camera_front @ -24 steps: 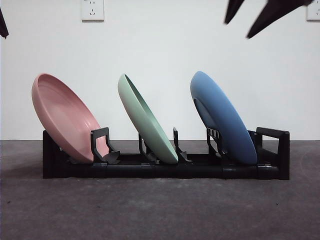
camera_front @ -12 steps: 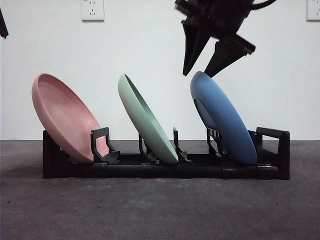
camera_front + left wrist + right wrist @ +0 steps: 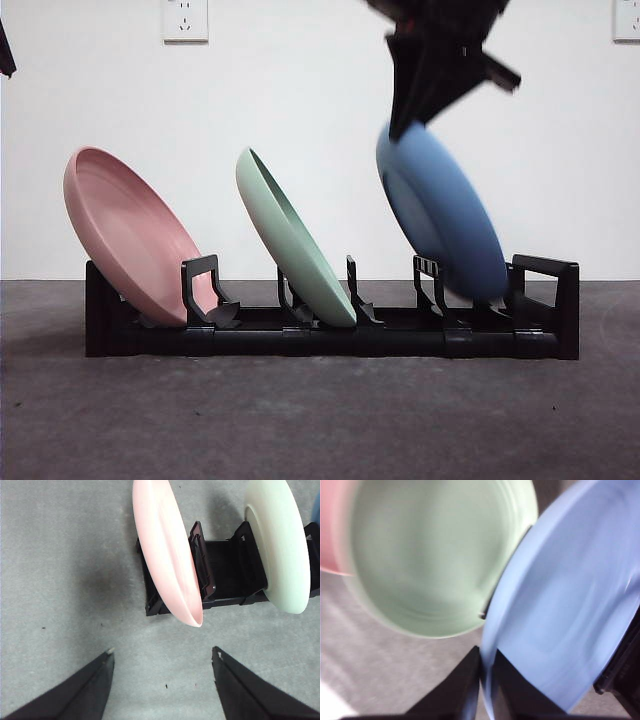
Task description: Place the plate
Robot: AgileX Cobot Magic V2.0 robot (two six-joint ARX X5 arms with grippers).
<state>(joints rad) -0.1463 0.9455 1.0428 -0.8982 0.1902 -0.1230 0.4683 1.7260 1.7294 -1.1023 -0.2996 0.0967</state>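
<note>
Your right gripper [image 3: 408, 125] is coming in from the top and is pinching the top edge of the blue plate [image 3: 440, 212], with one black jaw on each side of the rim. In the right wrist view the jaws [image 3: 487, 685] are sitting very close together with the thin blue rim between them. The blue plate is being lifted out of the last slot of the black rack [image 3: 330, 335], at the end farthest from the pink plate [image 3: 130, 235], and it is looking a bit blurry. The green plate [image 3: 292, 240] is leaning in the middle slot, and the pink plate is leaning at the other end. All three plates are tilting the same way. Your left gripper [image 3: 162, 677] is hanging above the gray table [image 3: 60, 570] near the pink plate's end of the rack. Its jaws are spread wide and are holding nothing.
</note>
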